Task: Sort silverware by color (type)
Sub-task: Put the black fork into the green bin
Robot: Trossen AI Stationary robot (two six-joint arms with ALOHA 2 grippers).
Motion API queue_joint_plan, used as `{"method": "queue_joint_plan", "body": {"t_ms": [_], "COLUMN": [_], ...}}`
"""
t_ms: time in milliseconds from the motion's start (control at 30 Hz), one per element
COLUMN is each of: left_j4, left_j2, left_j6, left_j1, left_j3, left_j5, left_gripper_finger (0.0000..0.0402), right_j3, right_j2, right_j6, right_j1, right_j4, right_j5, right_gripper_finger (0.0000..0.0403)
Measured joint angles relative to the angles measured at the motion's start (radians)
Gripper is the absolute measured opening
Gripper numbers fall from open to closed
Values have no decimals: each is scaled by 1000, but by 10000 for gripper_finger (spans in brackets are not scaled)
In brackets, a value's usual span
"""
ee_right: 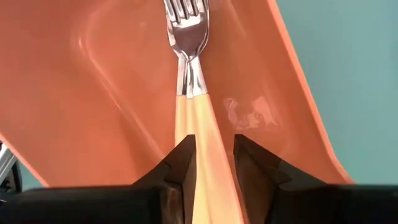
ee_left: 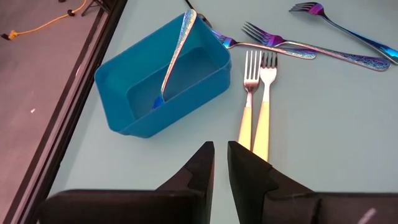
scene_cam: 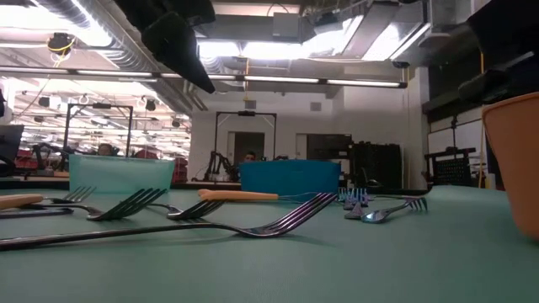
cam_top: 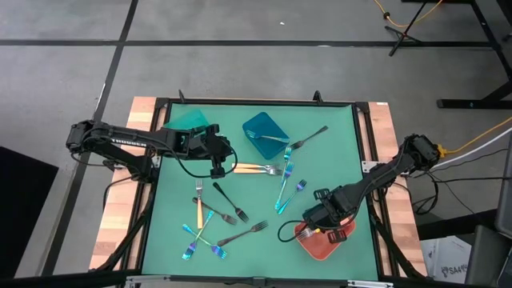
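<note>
My right gripper (ee_right: pixel 214 140) hangs over the coral-red bin (cam_top: pixel 322 244) at the mat's front right. A gold-handled fork (ee_right: pixel 189 74) lies between its parted fingers, its silver head resting inside the bin (ee_right: pixel 93 93), with a slim gap beside the handle. My left gripper (ee_left: pixel 221 146) hovers shut with nothing in it, just short of the handles of two gold-handled forks (ee_left: pixel 255 115), which lie side by side in mid-mat (cam_top: pixel 258 169). One iridescent fork (ee_left: pixel 177 50) leans in the blue bin (ee_left: pixel 174 112). Other iridescent forks (cam_top: pixel 284 186) and dark forks (cam_top: pixel 228 202) are scattered over the green mat.
A teal bin (cam_top: pixel 188 120) stands at the back left beside the left arm, with the blue bin (cam_top: pixel 266 132) behind the centre. A cluster of iridescent forks (cam_top: pixel 200 240) and one gold-handled fork (cam_top: pixel 199 210) lie front left. Wooden table edges flank the mat.
</note>
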Motion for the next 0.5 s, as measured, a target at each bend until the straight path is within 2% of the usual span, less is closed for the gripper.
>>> {"method": "queue_joint_plan", "body": {"t_ms": [333,500], "left_j4": [2,33], "left_j2": [0,0], "left_j6": [-28,-115], "left_j1": [0,0], "left_j3": [0,0], "left_j5": [0,0], "left_gripper_finger": [39,39], "right_j3": [0,0], "right_j2": [0,0], "right_j6": [-1,-2], "right_j1": [0,0], "right_j4": [0,-1], "right_j5": [-4,-72], "right_gripper_finger": [97,97]}}
